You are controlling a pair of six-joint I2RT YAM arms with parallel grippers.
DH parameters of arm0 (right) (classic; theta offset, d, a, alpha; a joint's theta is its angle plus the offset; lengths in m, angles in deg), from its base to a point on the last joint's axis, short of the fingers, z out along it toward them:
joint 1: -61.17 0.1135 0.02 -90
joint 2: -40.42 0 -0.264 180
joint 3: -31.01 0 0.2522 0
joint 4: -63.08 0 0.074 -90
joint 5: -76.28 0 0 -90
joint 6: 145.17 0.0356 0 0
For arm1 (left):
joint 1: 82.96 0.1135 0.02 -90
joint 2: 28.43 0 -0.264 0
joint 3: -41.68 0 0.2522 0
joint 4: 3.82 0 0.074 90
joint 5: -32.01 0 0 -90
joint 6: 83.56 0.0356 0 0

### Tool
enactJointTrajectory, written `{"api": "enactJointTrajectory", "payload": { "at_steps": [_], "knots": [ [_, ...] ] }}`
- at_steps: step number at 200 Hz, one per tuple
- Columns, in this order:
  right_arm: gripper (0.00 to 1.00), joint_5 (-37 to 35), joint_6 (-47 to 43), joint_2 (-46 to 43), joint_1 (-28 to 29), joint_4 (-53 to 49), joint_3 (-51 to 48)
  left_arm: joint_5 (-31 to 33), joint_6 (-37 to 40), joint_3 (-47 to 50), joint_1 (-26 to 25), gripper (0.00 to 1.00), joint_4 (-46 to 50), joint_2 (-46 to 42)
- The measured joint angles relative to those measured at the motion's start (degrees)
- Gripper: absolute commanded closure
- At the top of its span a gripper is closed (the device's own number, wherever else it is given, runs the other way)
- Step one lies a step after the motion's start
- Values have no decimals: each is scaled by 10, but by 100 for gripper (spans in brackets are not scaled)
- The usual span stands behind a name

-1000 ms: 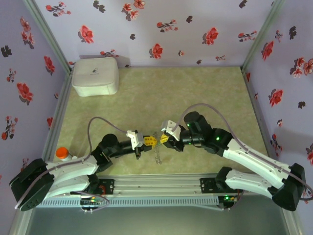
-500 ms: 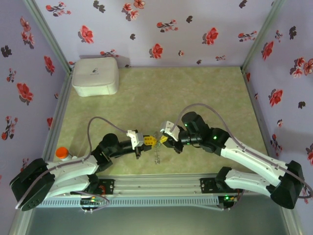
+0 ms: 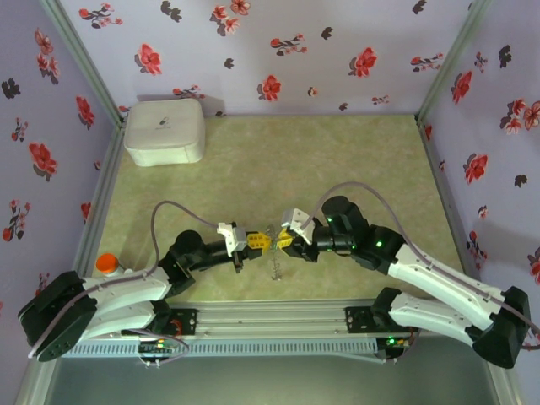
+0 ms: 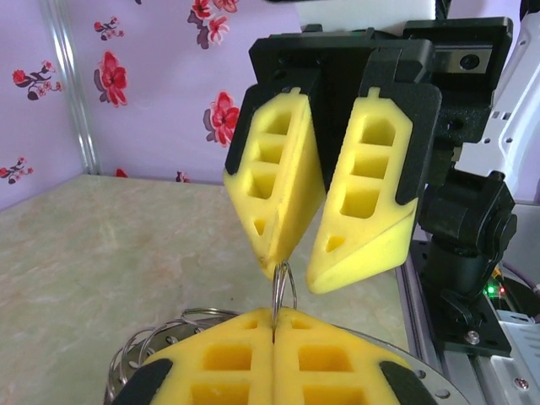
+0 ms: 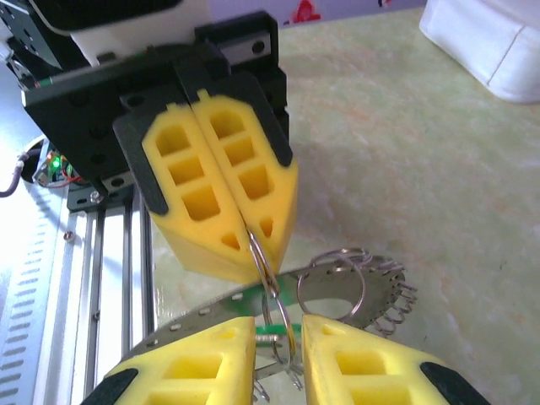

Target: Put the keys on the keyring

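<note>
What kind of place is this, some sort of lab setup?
Likely a small robot test cell: flowered wallpaper walls in metal framing box in a tabletop, and the left arm and right arm are bolted to a rail at its near edge.

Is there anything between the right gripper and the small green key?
Yes. In the right wrist view a thin wire loop, pinched by the shut left gripper, runs down between the open fingers of the right gripper, across the green key.
</note>
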Motion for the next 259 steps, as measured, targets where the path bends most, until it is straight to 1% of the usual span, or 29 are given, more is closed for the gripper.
{"api": "enactJointTrajectory", "payload": {
  "at_steps": [37, 111, 159, 201, 203, 209, 215, 222, 233, 259],
  "knots": [
    [79, 9, 9, 7, 0, 24, -6, -8, -12, 0, 0, 100, -2, 3],
    [88, 32, 14, 21, 0, 27, -7, -19, -22, 0, 0, 100, -3, 7],
    [100, 43, 14, 29, -4, 29, -7, -19, -32, 1, 3, 100, -4, 14],
    [100, 53, 14, 34, -5, 24, -7, -21, -32, 7, 3, 100, -8, 14],
    [100, 53, 14, 34, -5, 23, -7, -21, -32, 7, 3, 98, -8, 14],
    [100, 54, 14, 34, -5, 22, -7, -22, -32, 7, 3, 87, -9, 14],
    [100, 54, 13, 34, -5, 21, -7, -23, -32, 7, 2, 71, -9, 14],
    [100, 57, 12, 35, -5, 19, -6, -21, -30, 7, 3, 62, -9, 14],
    [100, 57, 9, 36, -4, 8, -3, -14, -26, 8, 3, 57, -10, 14],
    [100, 39, -8, 49, -3, -37, 16, -8, -12, 8, 2, 59, 5, 3]
  ]
}}
